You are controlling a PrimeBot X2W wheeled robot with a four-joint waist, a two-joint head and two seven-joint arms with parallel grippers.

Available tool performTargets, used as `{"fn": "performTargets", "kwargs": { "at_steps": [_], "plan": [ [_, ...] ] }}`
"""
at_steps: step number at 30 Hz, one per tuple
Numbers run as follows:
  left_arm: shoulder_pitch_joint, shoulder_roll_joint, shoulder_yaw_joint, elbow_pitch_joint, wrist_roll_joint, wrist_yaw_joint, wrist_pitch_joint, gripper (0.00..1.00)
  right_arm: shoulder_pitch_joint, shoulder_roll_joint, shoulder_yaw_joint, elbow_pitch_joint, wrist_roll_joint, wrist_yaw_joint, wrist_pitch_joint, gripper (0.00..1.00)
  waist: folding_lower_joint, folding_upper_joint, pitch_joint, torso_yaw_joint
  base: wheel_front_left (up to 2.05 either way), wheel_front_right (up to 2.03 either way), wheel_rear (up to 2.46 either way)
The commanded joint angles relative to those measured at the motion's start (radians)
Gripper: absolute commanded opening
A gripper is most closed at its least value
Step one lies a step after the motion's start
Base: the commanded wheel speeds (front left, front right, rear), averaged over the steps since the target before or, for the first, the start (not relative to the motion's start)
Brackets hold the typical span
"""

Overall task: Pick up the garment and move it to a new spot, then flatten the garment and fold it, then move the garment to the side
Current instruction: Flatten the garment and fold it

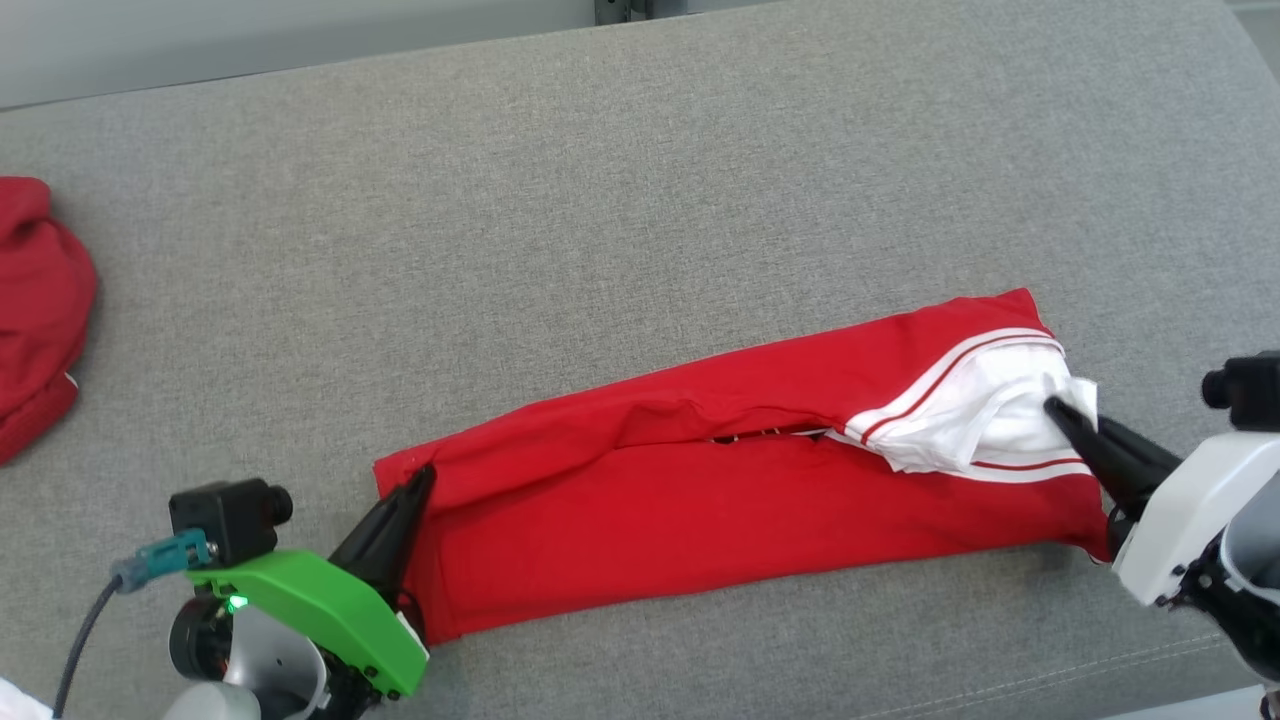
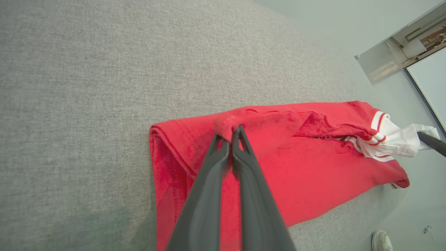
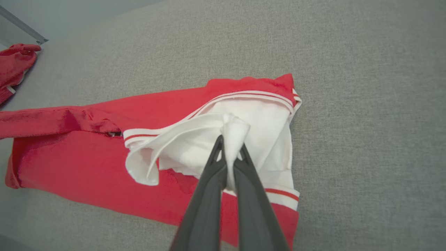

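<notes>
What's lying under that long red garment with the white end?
Grey woven cushion surface shows all around the red garment, so it likely rests on that. Its folded layers hide anything beneath.

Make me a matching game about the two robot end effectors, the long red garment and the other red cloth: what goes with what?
Things:
1. green-cased left end effector
2. white-cased right end effector
3. long red garment with white striped trim
4. crumpled red cloth

Places and states:
A. lies by itself at the left edge of the head view
B. shut on the garment's white part
C. stretched out along the grey fabric surface
D. shut on the garment's plain red end

Pairs: 1-D, 2-B, 3-C, 4-A
</notes>
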Motion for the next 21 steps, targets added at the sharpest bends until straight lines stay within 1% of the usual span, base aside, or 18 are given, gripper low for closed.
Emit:
{"fn": "performTargets", "kwargs": {
  "at_steps": [1,2,3,4,5,8,10,12,14,16,17,18,19,20,21],
  "plan": [
    [0.027,-0.007,0.001,0.010,0.003,0.007,-0.012,0.12,0.021,0.009,0.018,0.019,-0.017,0.000,0.006,1.00,0.0000,0.0000,-0.004,0.000,0.00,0.00,0.00],
    [0.037,-0.006,-0.003,0.016,0.011,0.007,-0.020,0.34,0.030,0.006,0.035,0.027,-0.026,0.000,0.013,1.00,0.0000,0.0000,-0.008,0.002,0.00,0.00,0.00],
    [0.048,-0.002,-0.009,0.024,0.023,0.004,-0.031,0.91,0.034,0.003,0.039,0.036,-0.031,0.000,0.015,1.00,0.0000,0.0000,-0.011,0.004,0.00,0.00,0.00],
    [0.063,0.000,-0.015,0.039,0.030,0.003,-0.037,1.00,0.035,0.005,0.036,0.044,-0.031,0.000,0.013,1.00,0.0000,0.0000,-0.014,0.005,0.00,0.00,0.00],
    [0.074,0.004,-0.018,0.054,0.045,0.008,-0.048,1.00,0.043,0.004,0.032,0.050,-0.031,0.000,0.012,1.00,0.0000,0.0000,-0.019,0.007,0.00,0.00,0.00],
    [0.096,0.003,-0.026,0.096,0.079,-0.001,-0.108,1.00,0.077,-0.015,0.017,0.054,-0.023,0.000,0.031,1.00,0.0000,0.0000,-0.039,0.014,0.00,0.00,0.00],
    [0.133,0.005,-0.034,0.120,0.107,0.002,-0.146,1.00,0.082,-0.031,-0.018,0.040,-0.026,0.000,0.034,1.00,0.0000,0.0000,-0.049,0.013,0.00,0.00,0.00],
    [0.149,-0.013,0.006,0.131,0.113,0.029,-0.228,1.00,0.082,-0.027,-0.066,0.027,-0.024,0.000,0.034,1.00,0.0000,0.0000,-0.054,0.015,0.00,0.00,0.00],
    [0.172,-0.021,0.029,0.141,0.141,0.046,-0.315,1.00,0.075,-0.015,-0.118,0.026,-0.028,0.000,0.044,1.00,0.0000,0.0000,-0.057,0.018,0.00,0.00,0.00],
    [0.192,-0.045,0.053,0.157,0.150,0.061,-0.390,1.00,0.062,-0.002,-0.153,0.034,-0.045,0.000,0.060,1.00,0.0000,0.0000,-0.053,0.026,0.00,0.00,0.00],
    [0.192,-0.043,0.064,0.164,0.176,0.071,-0.423,1.00,0.055,0.010,-0.167,0.047,-0.057,0.000,0.073,1.00,0.0000,0.0000,-0.050,0.031,0.00,0.00,0.00],
    [0.187,-0.048,0.072,0.166,0.199,0.081,-0.447,1.00,0.047,0.023,-0.174,0.062,-0.066,0.000,0.088,1.00,0.0000,0.0000,-0.048,0.037,0.00,0.00,0.00],
    [0.183,-0.067,0.080,0.169,0.206,0.088,-0.461,1.00,0.037,0.033,-0.179,0.082,-0.080,0.000,0.103,1.00,0.0000,0.0000,-0.045,0.044,0.00,0.00,0.00],
    [0.182,-0.085,0.088,0.176,0.220,0.090,-0.470,1.00,0.024,0.043,-0.179,0.100,-0.092,0.000,0.116,1.00,0.0000,0.0000,-0.043,0.051,0.00,0.00,0.00],
    [0.175,-0.088,0.096,0.181,0.251,0.092,-0.476,1.00,0.007,0.057,-0.182,0.123,-0.103,0.000,0.124,1.00,0.0000,0.0000,-0.041,0.057,0.00,0.00,0.00]
  ]
}}
